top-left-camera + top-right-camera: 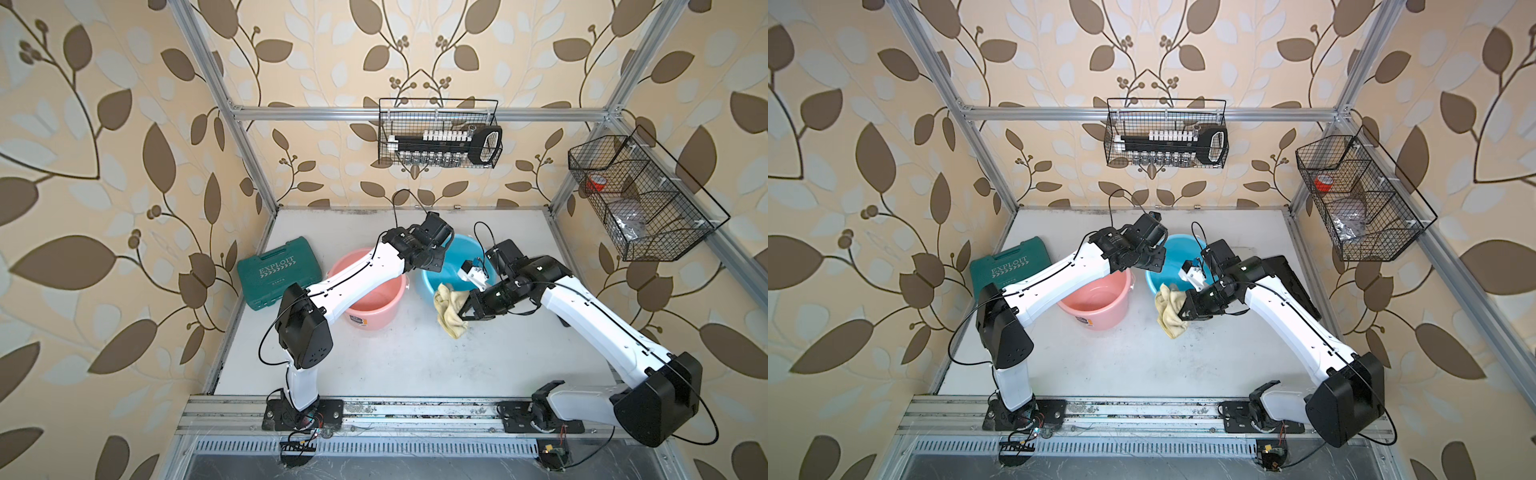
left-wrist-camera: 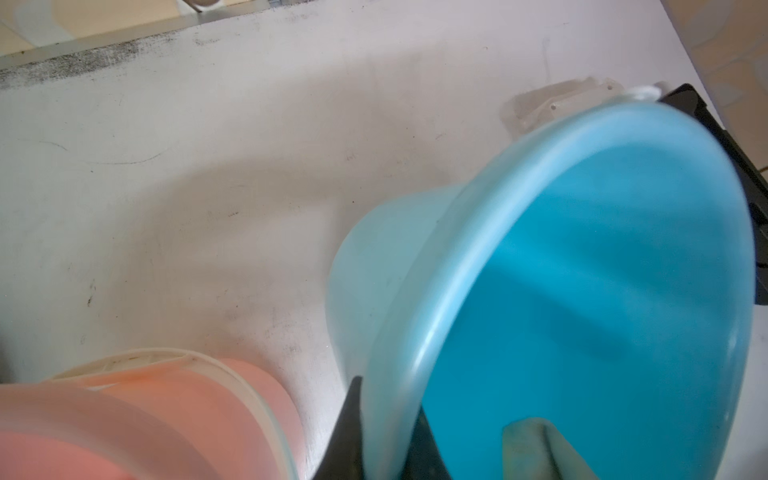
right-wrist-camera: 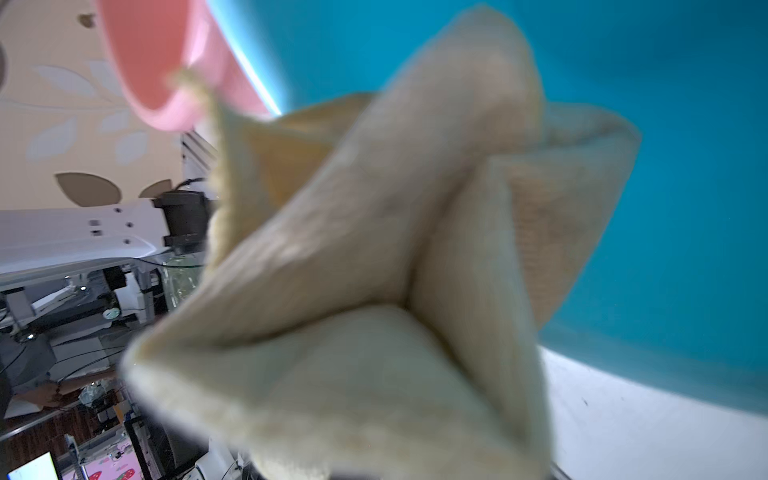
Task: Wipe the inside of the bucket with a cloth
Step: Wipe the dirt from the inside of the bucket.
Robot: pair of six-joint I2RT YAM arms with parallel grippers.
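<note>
By tilted blue bucket [image 1: 465, 246], R gripper [image 1: 462, 309] clamps bunched terry cloth [image 1: 448, 313], L gripper [image 2: 386, 457] prob grips rim [image 2: 457, 291]

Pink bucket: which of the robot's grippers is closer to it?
Left. The left gripper pinches the rim of the blue bucket just beside the pink bucket; the right gripper holds the cloth farther off, at the blue bucket's front.

A pink bucket [image 1: 376, 303] stands beside a green EXPLOIT tool case [image 1: 279, 271] on the white worktop [image 1: 415, 365]; a wire basket [image 1: 386, 124] hangs behind.

terry cloth [image 1: 448, 311], smooth plas. bucket [image 1: 463, 251]
</note>
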